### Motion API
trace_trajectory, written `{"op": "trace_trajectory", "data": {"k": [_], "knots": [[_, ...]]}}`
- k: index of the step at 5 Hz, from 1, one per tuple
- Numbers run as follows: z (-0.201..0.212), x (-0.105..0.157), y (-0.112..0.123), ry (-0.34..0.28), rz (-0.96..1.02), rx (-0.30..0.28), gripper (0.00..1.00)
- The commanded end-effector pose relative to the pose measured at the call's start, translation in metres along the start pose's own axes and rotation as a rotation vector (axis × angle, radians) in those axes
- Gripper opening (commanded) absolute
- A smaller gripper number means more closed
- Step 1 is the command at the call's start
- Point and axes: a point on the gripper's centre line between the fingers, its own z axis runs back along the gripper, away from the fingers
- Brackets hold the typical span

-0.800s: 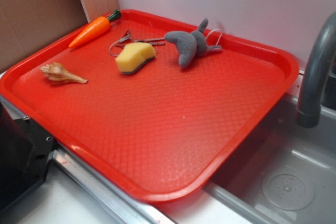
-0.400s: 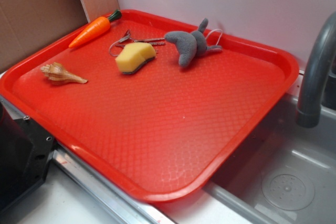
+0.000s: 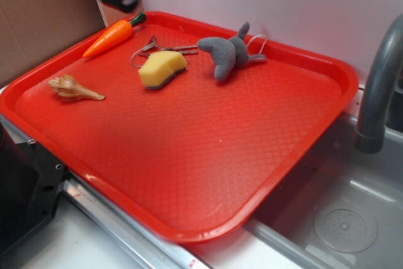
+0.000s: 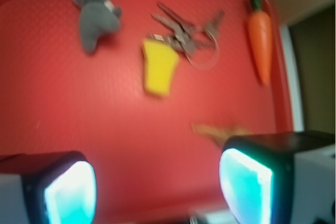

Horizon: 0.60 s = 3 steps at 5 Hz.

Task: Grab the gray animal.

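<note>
Down at the bottom of the wrist view, the claw [image 4: 157, 182] hangs high over the red tray [image 3: 189, 174], its two glowing pads spread wide apart, nothing between them. Just ahead of the right pad lies the tan seashell [image 4: 220, 130], blurred. Further on sits the yellow sponge [image 4: 159, 67], with the keys [image 4: 184, 32] touching its far edge and the toy carrot [image 4: 260, 34] off to the right by the rim. And there, at the far-left corner of that view, well apart from the claw, is the gray animal [image 4: 97, 17], long axis running roughly away from the camera, ears and white loop toward the tray's back rim. Looks like a forward-left reach, then a descent.
</note>
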Motion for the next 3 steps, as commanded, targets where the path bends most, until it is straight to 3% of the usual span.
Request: {"op": "trace_trajectory", "data": {"k": [1, 2, 3], "knots": [[-0.036, 0.073, -0.052, -0.126, -0.146, -0.068, 1.0], [-0.058, 0.09, -0.071, -0.135, -0.195, -0.101, 1.0], [-0.069, 0.097, -0.075, -0.198, -0.218, -0.058, 1.0]]}}
